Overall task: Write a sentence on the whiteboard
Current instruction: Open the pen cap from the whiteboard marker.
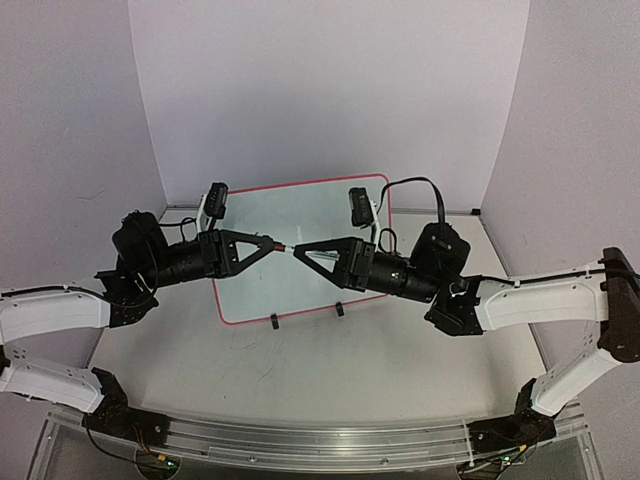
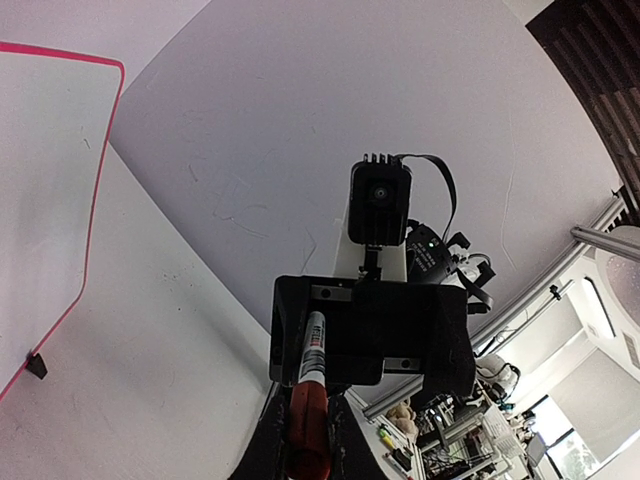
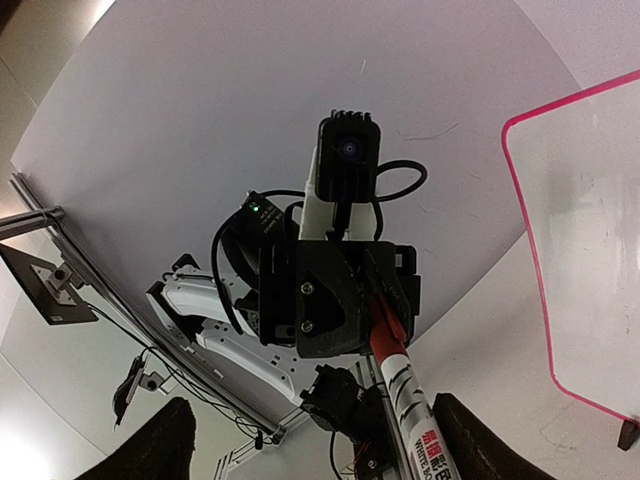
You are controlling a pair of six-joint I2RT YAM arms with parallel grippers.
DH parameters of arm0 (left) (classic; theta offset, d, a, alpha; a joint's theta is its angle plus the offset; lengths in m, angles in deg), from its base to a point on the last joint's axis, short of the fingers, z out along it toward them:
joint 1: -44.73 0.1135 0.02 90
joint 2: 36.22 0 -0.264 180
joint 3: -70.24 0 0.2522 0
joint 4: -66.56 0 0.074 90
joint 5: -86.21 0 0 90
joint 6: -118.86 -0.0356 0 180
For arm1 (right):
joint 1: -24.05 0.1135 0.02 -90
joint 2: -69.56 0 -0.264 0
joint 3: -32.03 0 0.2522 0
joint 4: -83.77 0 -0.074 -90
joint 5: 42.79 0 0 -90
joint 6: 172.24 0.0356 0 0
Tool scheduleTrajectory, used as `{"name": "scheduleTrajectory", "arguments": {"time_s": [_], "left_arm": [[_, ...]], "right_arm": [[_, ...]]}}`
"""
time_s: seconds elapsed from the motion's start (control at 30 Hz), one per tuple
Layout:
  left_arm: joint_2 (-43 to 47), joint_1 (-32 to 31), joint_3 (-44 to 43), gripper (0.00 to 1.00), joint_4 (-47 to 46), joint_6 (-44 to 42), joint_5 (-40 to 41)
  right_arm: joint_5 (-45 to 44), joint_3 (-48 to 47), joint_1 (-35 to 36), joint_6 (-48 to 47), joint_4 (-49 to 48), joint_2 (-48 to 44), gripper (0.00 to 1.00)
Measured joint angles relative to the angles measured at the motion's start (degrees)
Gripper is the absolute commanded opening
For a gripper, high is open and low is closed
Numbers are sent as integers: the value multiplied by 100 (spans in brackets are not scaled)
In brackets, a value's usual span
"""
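The whiteboard (image 1: pixel 300 215), red-framed, lies flat at the table's middle; it also shows in the left wrist view (image 2: pixel 40 200) and the right wrist view (image 3: pixel 590 250). No sentence shows on it. My left gripper (image 1: pixel 272 243) is shut on the red cap (image 2: pixel 308 430) of a white marker (image 2: pixel 314 350). The marker is held level above the board and points right. My right gripper (image 1: pixel 298 251) faces the left one tip to tip. Its jaws stand wide open, and the marker's body (image 3: pixel 415 400) runs between them near one finger (image 3: pixel 478 440).
Two black clip feet (image 1: pixel 274 322) (image 1: pixel 339 310) sit on the board's near edge. Grey tabletop (image 1: pixel 330 370) lies between the board and the metal rail (image 1: pixel 320 440) by the arm bases. Pale walls close in the back and both sides.
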Motion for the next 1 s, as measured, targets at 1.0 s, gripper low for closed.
{"name": "scheduleTrajectory", "arguments": {"time_s": [1.0], "left_arm": [[247,-21,-14,0,468,-94,-91]], "right_arm": [[-81,0,6,2,118,13,56]]}}
